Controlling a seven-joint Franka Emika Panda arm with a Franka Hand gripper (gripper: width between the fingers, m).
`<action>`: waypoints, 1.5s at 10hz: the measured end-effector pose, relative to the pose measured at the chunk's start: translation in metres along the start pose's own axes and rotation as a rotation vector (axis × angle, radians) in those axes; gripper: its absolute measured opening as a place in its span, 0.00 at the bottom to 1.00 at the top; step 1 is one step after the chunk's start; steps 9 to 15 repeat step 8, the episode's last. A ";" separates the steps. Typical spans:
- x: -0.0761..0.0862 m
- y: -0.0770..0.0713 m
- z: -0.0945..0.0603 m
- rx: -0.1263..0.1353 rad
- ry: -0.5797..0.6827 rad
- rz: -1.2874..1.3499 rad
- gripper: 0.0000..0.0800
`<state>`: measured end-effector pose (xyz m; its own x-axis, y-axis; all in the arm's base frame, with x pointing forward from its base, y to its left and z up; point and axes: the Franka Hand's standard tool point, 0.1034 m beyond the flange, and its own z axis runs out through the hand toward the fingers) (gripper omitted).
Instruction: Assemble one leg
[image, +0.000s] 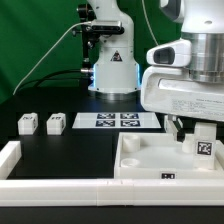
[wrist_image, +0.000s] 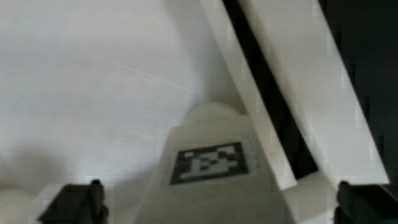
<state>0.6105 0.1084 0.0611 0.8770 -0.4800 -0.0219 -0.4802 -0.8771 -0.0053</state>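
Note:
One leg (image: 204, 146), a small white post with a black-and-white tag, stands at the right corner of the large white tray-like piece (image: 140, 160). My gripper (image: 193, 130) hangs just above and around it. In the wrist view the leg (wrist_image: 214, 160) lies between the two dark fingertips (wrist_image: 75, 203), tag facing the camera. The jaws stand wide apart, with a gap showing on one side of the leg. The gripper (wrist_image: 221, 205) is open. Two more legs (image: 28, 123) (image: 55, 123) lie on the dark table at the exterior view's left.
The marker board (image: 117, 121) lies flat behind the tray-like piece. A white rail (image: 60, 185) runs along the front and left edge of the table. The arm's base (image: 112, 70) stands at the back, with cables beside it.

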 end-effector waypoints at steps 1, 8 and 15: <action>0.000 0.000 0.000 0.000 0.000 0.000 0.81; 0.000 0.000 0.000 0.000 0.000 0.000 0.81; 0.000 0.000 0.000 0.000 0.000 0.000 0.81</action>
